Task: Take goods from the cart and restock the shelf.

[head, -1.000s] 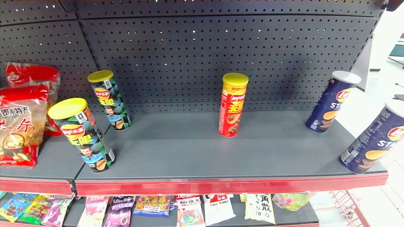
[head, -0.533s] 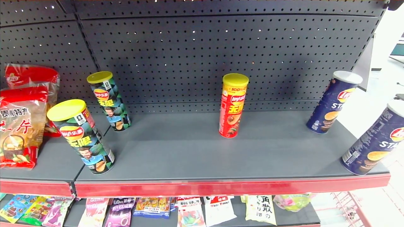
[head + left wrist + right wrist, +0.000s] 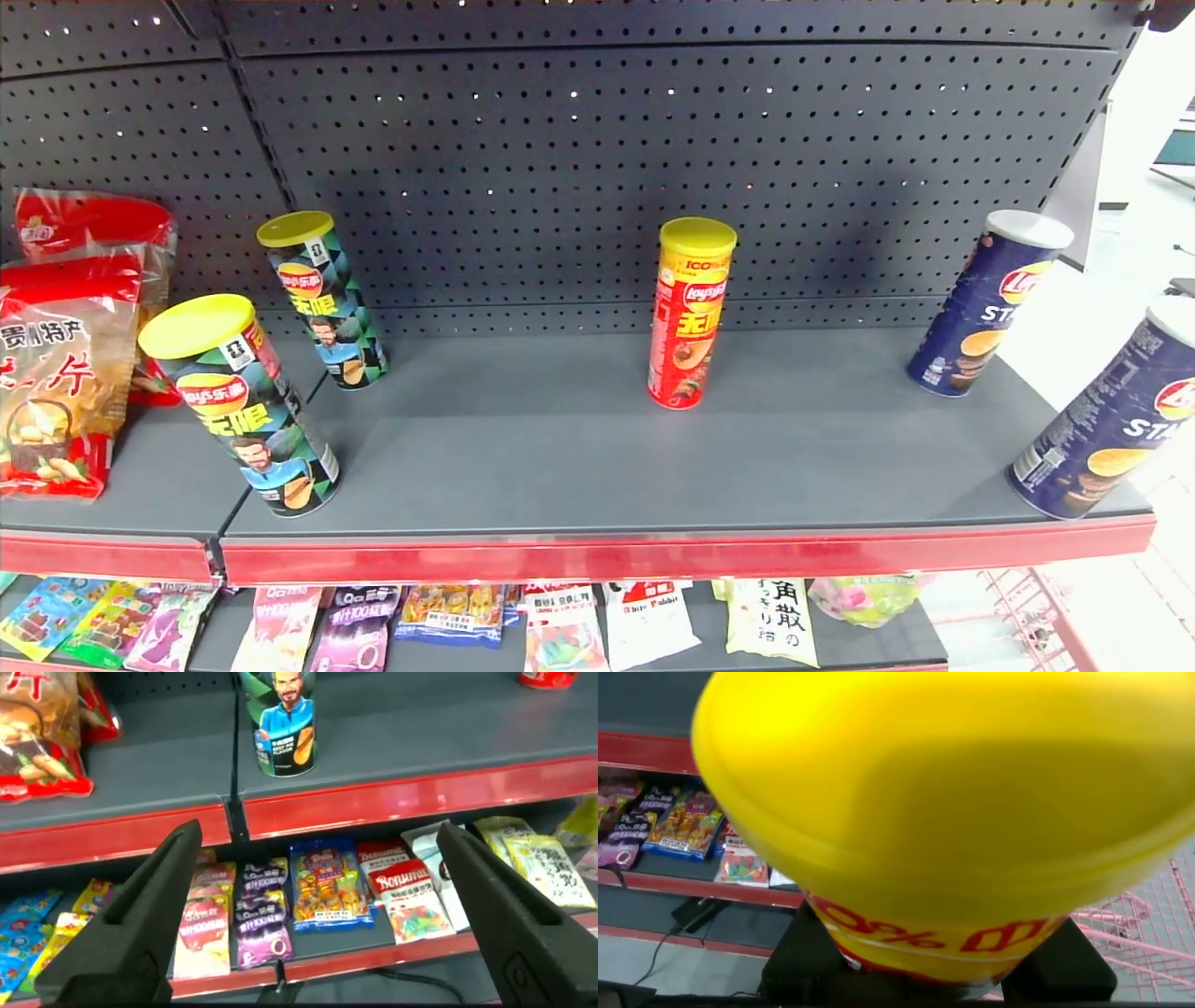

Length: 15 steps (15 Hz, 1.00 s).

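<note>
My right gripper (image 3: 934, 975) is shut on a red crisp can with a yellow lid (image 3: 943, 793), its lid close to the wrist camera. My left gripper (image 3: 318, 831) stands open with nothing between its fingers, in front of the red shelf edge (image 3: 411, 793) and below the grey shelf board (image 3: 579, 457). On that board a matching red can (image 3: 689, 313) stands upright near the middle back. Two green-and-black cans (image 3: 241, 401) (image 3: 322, 297) stand at the left, and two dark blue cans (image 3: 988, 301) (image 3: 1111, 420) at the right.
Red snack bags (image 3: 56, 373) fill the left shelf section. Free board lies in front of and on both sides of the red can. The lower shelf holds several small packets (image 3: 560, 621). A pink wire cart (image 3: 1148, 933) is at the lower right.
The head view has shifted slightly, so the shelf sits a little lower in the picture. The cans on the shelf have not moved.
</note>
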{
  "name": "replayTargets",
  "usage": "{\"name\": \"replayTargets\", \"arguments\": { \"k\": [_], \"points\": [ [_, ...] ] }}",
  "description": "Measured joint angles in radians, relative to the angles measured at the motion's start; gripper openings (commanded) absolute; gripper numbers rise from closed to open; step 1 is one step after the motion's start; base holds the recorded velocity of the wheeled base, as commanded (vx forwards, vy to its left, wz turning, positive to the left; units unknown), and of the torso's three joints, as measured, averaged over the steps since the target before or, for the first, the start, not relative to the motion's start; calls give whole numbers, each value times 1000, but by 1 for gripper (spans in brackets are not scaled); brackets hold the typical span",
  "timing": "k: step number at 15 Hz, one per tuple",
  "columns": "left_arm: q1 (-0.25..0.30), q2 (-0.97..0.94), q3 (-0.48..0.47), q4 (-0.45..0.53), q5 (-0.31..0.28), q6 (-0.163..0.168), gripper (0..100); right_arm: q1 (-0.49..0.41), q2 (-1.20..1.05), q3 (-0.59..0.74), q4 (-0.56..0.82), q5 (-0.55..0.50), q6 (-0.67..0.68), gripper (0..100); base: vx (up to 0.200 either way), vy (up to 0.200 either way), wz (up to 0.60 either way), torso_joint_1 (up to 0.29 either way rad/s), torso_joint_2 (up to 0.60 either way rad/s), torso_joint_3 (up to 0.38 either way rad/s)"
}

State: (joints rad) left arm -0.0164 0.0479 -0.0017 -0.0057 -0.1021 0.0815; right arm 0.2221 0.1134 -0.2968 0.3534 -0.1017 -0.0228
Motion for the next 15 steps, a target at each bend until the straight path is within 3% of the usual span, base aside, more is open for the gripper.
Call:
{"name": "replayTargets", "arguments": {
  "k": [4,6,8,9,10,12,15],
  "points": [
    [0,1,0,-6,-12,10,100,0,-13,140,-221,-3,-27,0,0,0,0,0,0,0],
    [-3,19,-37,-9,-28,-39,100,0,-14,212,-295,-5,-51,0,0,0,0,0,0,0],
    [-11,112,-167,-20,-38,-113,100,-2,-14,238,-301,-8,-51,0,0,0,0,0,0,0],
    [-22,186,-251,-32,-63,-133,100,-2,-14,241,-301,-7,-51,0,0,0,0,0,0,0],
    [-47,289,-334,-39,-120,-130,100,-2,-15,243,-301,-10,-52,0,0,0,0,0,0,0],
    [-154,494,-438,-58,-245,-70,100,-2,-15,245,-302,-11,-52,0,0,0,0,0,0,0],
    [-344,782,-531,-166,-307,-13,100,-1,-15,246,-301,-11,-52,0,0,0,0,0,0,0]
  ]
}}
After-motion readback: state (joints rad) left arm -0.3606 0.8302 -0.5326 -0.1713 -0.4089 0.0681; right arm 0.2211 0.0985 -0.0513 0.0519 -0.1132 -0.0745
